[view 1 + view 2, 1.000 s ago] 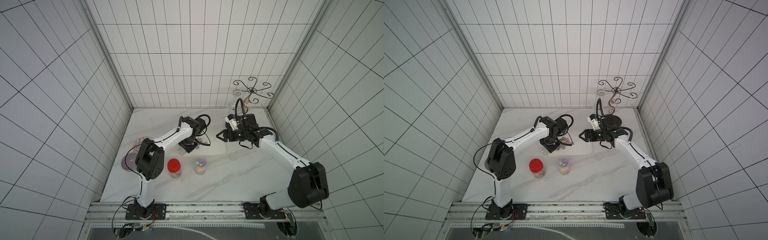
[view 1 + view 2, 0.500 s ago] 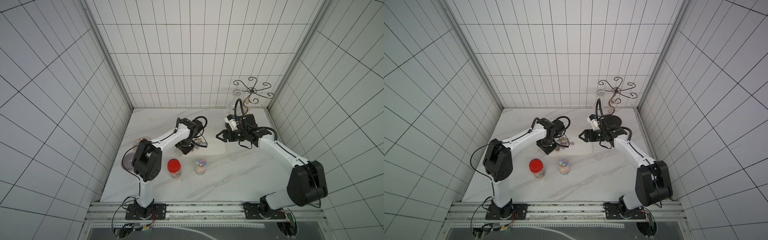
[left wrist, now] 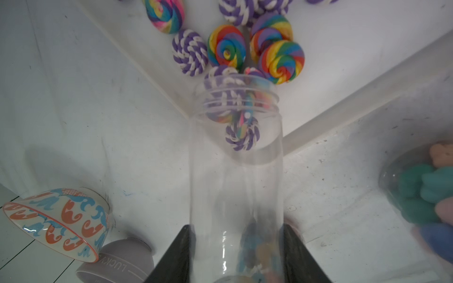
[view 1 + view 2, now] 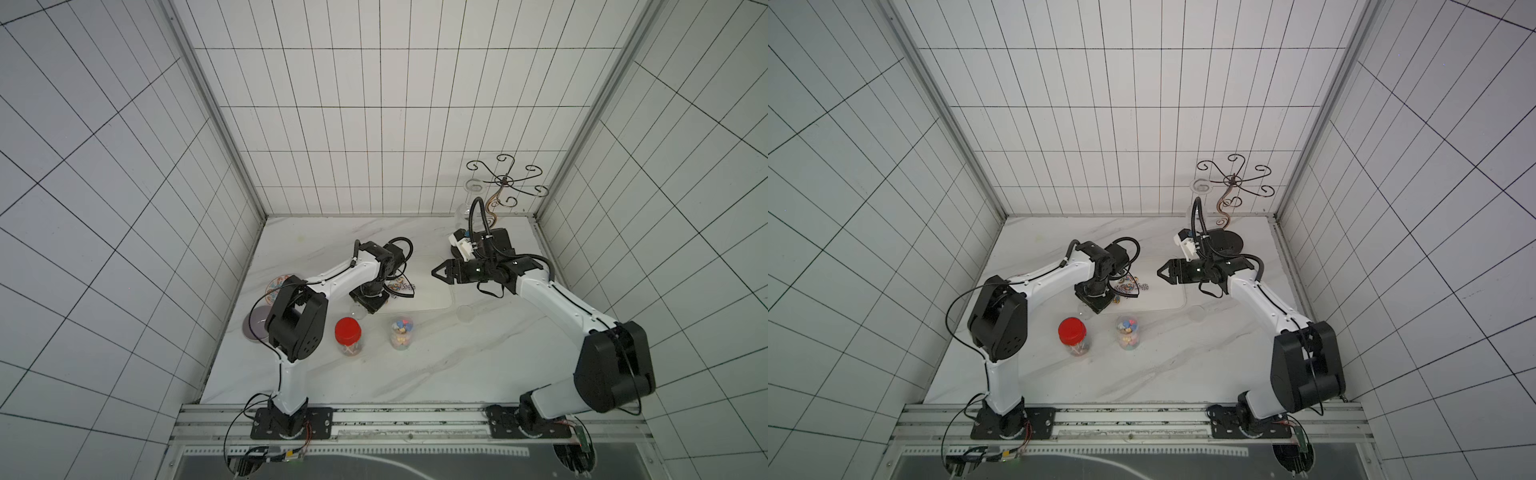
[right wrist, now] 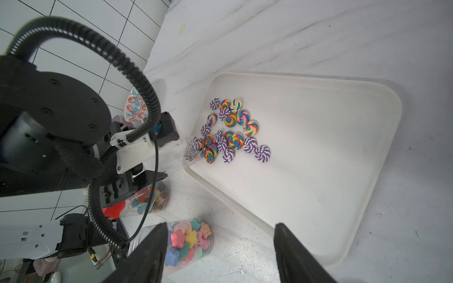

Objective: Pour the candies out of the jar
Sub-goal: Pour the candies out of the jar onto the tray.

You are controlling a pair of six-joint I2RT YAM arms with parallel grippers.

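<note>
Left wrist view: the left gripper pinches the clear jar near its base. The jar is tipped so that its mouth lies over a corner of the white tray. Most candies lie heaped on the tray by that corner, and a few sit inside the jar's neck. The right gripper hangs above the tray, spread wide, holding nothing.
</note>
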